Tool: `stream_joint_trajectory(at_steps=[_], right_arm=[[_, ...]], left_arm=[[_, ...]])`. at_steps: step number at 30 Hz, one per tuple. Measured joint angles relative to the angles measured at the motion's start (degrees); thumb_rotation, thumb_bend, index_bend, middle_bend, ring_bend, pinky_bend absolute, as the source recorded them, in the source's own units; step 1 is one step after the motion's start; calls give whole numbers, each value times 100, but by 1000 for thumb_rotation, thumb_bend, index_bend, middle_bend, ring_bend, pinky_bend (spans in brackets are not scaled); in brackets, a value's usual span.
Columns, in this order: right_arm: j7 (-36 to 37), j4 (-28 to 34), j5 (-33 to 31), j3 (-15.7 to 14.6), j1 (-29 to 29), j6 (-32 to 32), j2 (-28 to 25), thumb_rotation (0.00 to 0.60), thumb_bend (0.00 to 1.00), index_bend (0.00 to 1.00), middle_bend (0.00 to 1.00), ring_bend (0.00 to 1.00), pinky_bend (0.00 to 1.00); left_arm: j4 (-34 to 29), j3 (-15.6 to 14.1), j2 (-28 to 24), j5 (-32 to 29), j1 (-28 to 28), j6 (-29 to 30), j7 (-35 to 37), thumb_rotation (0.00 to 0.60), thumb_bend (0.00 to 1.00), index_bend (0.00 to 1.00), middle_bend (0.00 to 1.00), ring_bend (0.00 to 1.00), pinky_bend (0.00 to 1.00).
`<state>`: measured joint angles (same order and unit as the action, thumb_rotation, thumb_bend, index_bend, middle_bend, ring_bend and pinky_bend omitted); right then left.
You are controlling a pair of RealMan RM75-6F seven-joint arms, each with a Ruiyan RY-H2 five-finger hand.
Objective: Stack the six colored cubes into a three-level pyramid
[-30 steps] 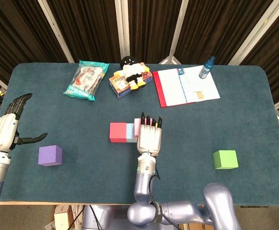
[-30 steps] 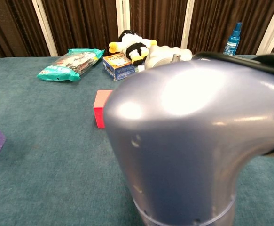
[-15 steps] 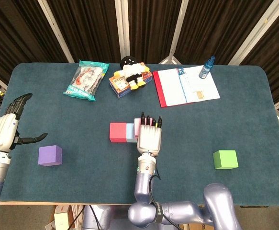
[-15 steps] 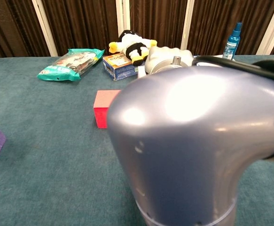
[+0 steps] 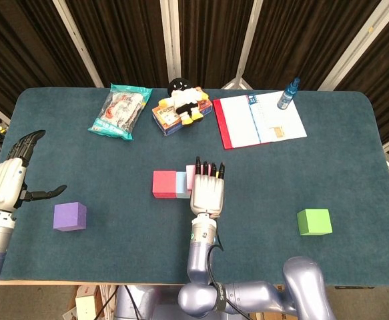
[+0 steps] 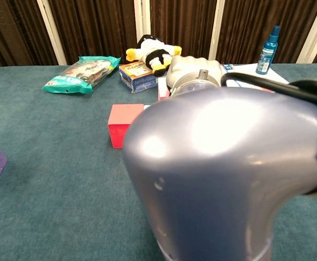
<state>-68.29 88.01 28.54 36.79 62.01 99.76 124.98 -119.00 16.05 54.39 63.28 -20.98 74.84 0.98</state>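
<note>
A: While the pyramid is being formed at the middle of the table [image 5: 354, 153], how is the right hand [image 5: 207, 189] placed?

B: It is laid flat, palm down, fingers straight and pointing away from the robot, over the right end of the row. A red cube [image 5: 164, 184] and a light blue cube [image 5: 182, 185] are seen touching side by side; a pink cube [image 5: 191, 177] is glimpsed just above them, largely covered by the hand. Whether anything is gripped cannot be told, since the fingers' undersides are hidden. In the chest view most of the scene is blocked by the arm.

A: Why so placed?

B: Probably the pink cube is being set on top of the row, so that a second layer is made.

A: And the left hand [image 5: 9, 179]?

B: It is held open and empty above the table's left edge, thumb apart from the fingers. The purple cube [image 5: 70, 216] lies near it, slightly to the right and nearer the robot.

A: The remaining cubes?

B: A green cube [image 5: 314, 221] is set well apart at the right. A yellow sixth is glimpsed between the right hand's fingers.
</note>
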Motion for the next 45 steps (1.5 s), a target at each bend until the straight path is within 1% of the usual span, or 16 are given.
stream_joint_trajectory(at_steps=[9, 21, 31, 34, 39, 45], right_arm=[[98, 28, 107, -22, -41, -39, 31, 600, 532, 0, 388, 44, 0], [163, 132, 246, -76, -105, -56, 45, 600, 529, 0, 317, 3, 0], [182, 179, 314, -120, -173, -68, 41, 600, 527, 0, 276, 0, 0], [175, 195, 318, -128, -197, -80, 37, 600, 528, 0, 257, 0, 0], [196, 198, 355, -154, -228, -109, 34, 600, 527, 0, 191, 0, 0], [190, 217, 367, -179, -263, -157, 24, 600, 527, 0, 168, 0, 0]], left_arm=[[-1, 5, -6, -4, 2, 2, 8, 600, 48, 0, 47, 0, 0], [-24, 12, -33, 6, 12, 11, 29, 600, 48, 0, 47, 0, 0], [-48, 18, -57, 5, 21, 17, 43, 600, 48, 0, 47, 0, 0], [-53, 20, -64, 5, 23, 17, 49, 600, 48, 0, 47, 0, 0], [-55, 23, -67, 2, 25, 20, 54, 600, 48, 0, 47, 0, 0], [-49, 23, -66, 2, 23, 20, 54, 600, 48, 0, 47, 0, 0]])
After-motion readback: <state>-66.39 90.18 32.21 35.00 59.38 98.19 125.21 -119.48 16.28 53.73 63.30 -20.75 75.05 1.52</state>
